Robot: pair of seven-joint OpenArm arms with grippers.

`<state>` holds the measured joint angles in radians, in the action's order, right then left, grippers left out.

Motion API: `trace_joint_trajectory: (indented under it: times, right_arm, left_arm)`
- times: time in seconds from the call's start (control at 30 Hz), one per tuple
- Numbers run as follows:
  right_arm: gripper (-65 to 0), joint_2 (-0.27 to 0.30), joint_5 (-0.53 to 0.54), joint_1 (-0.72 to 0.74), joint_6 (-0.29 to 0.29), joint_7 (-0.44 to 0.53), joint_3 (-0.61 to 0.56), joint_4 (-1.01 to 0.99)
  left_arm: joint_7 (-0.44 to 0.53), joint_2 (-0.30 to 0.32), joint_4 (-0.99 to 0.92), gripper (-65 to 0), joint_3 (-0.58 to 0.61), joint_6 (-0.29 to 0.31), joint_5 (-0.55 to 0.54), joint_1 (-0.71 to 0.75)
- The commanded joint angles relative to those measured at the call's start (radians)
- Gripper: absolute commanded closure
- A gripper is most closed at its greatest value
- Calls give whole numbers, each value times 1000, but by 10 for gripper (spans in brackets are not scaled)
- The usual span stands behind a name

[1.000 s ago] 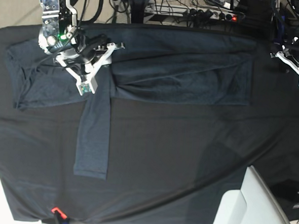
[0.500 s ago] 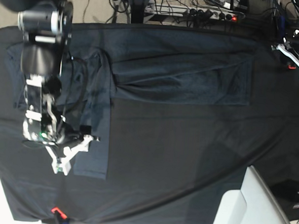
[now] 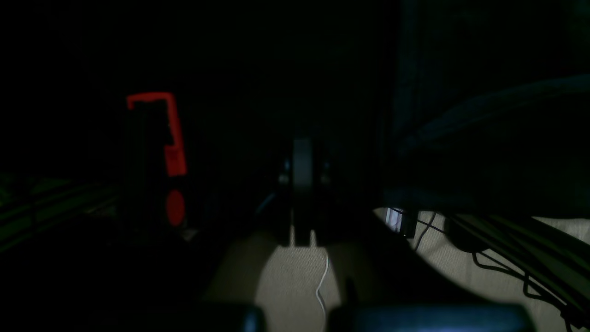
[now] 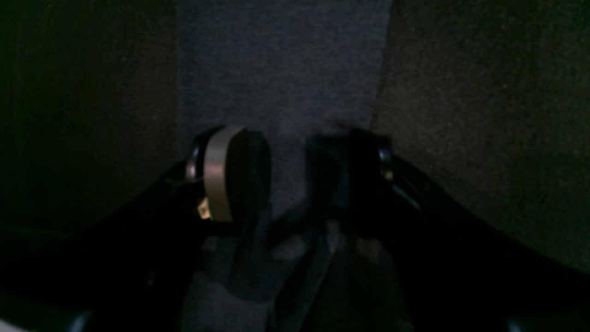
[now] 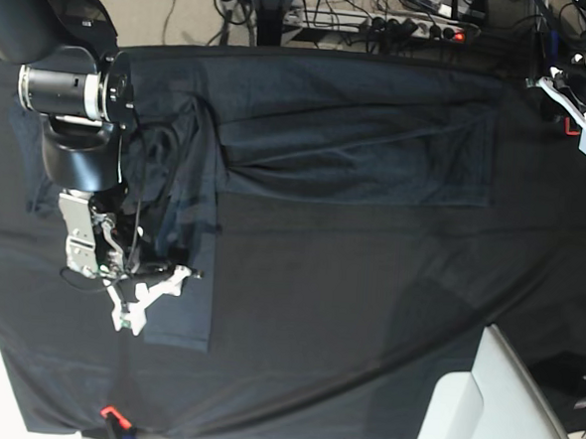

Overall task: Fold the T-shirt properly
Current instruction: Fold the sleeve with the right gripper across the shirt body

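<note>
Base view: T-shirt [image 5: 358, 134] spread flat along the far half of the worktop [image 5: 367, 314], one sleeve [image 5: 185, 273] hanging toward the near edge. Right pincer [image 5: 154, 291] low at the sleeve's end, prongs a little apart, touching the cloth. Left pincer [image 5: 578, 108] off at the far right corner, clear of the shirt.

Left wrist view: very dark; left pincer [image 3: 302, 184] seen with its prongs pressed together, empty, above pale floor.

Right wrist view: right pincer [image 4: 288, 170] with prongs slightly apart, a fold of sleeve [image 4: 281, 83] between them; grip itself impossible to tell.
</note>
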<state>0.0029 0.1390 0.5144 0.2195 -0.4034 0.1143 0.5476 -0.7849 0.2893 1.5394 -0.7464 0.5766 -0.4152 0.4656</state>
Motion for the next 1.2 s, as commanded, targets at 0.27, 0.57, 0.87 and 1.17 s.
trace_joint_trajectory:
  times: [0.27,0.57,0.87,1.17]
  right_arm:
    - [-327,67,11,28,-55,4,2,7]
    - [-327,49,12,23,-58,1,5,7]
    - [-327,-2,12,30,-58,-1,0,7]
    - [-321,-19,12,30,-58,-1,-1,7]
  left_arm:
    - [14,23,8,0,-9,1,-4,0]
    - [14,23,8,0,-9,1,-4,-8]
    - [14,23,8,0,-9,1,-4,-1]
    - [14,23,8,0,-9,1,-4,-6]
